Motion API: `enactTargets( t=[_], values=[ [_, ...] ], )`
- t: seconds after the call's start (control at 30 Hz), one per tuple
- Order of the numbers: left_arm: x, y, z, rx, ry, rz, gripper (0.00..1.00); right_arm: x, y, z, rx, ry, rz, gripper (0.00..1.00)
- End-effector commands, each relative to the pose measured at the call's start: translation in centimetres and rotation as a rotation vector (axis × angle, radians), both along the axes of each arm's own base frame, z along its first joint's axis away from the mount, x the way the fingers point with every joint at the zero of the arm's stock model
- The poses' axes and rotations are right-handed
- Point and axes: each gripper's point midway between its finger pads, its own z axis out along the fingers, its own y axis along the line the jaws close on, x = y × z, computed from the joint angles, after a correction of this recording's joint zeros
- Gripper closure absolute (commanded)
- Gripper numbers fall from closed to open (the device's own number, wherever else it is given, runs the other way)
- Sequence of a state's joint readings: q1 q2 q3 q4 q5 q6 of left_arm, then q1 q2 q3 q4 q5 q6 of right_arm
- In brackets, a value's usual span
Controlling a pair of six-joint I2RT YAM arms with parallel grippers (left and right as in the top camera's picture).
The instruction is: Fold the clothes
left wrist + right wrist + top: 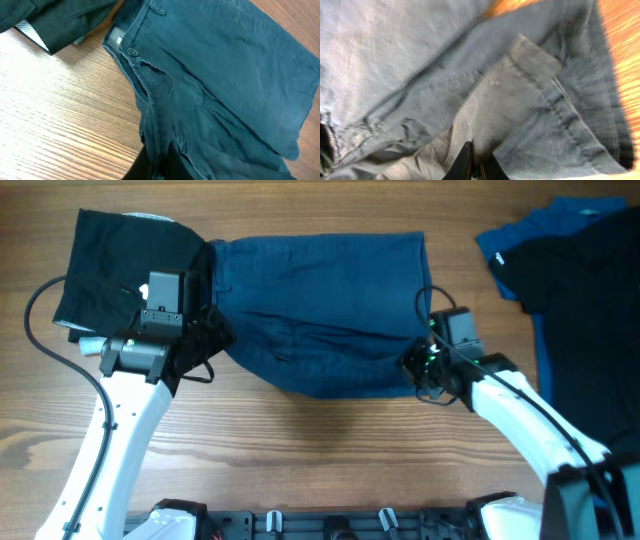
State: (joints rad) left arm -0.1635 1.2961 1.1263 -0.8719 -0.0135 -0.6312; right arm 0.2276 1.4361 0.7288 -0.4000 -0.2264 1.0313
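Two claws and three lots of cloth, listed from frame left to frame right.

1. Black garment (110,260), upper left, flat on the surface (300,440). Its right edge touches the navy one. Risk: a pull on the navy cloth could drag it along.
2. My left claw (200,340), pressed together on a bunch of the navy garment (320,290) below the pale button (132,51). Risk: a thin bite, so the cloth may slip out on lifting.
3. Navy garment, centre, with a rumpled lower edge. Risk: uneven pulls from my two ends would skew the fold.
4. My right claw (418,365), pinching the hem corner. Risk: I may be gripping one layer only, which would leave the under layer behind.
5. Blue and black pile (590,300), far right, well apart.
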Motion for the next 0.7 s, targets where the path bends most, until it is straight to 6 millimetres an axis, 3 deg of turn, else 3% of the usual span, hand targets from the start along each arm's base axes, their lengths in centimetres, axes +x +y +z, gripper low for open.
enactTargets(
  t=[0.0, 0.17, 0.3, 0.47, 0.67],
  values=[
    [0.5, 0.6, 0.6, 0.025, -0.021, 0.021, 0.96, 1.1, -2.5, 1.9, -0.092, -0.08, 0.002, 0.96],
    [0.8, 0.5, 0.9, 0.023, -0.037, 0.021, 0.96, 1.2, -3.0, 2.0, -0.123, -0.097, 0.051, 0.96],
    [1.3, 0.5, 1.6, 0.018, -0.064, 0.022, 0.96, 2.5, -2.8, 4.1, -0.163, -0.157, 0.135, 0.96],
    [2.0, 0.4, 2.9, 0.012, -0.1, 0.022, 0.96, 5.3, -3.3, 11.0, -0.271, -0.264, 0.217, 0.96],
    [3.2, 0.2, 3.9, 0.0, -0.166, 0.024, 0.96, 7.7, -3.0, 16.1, -0.289, -0.395, 0.226, 0.96]
  ],
)
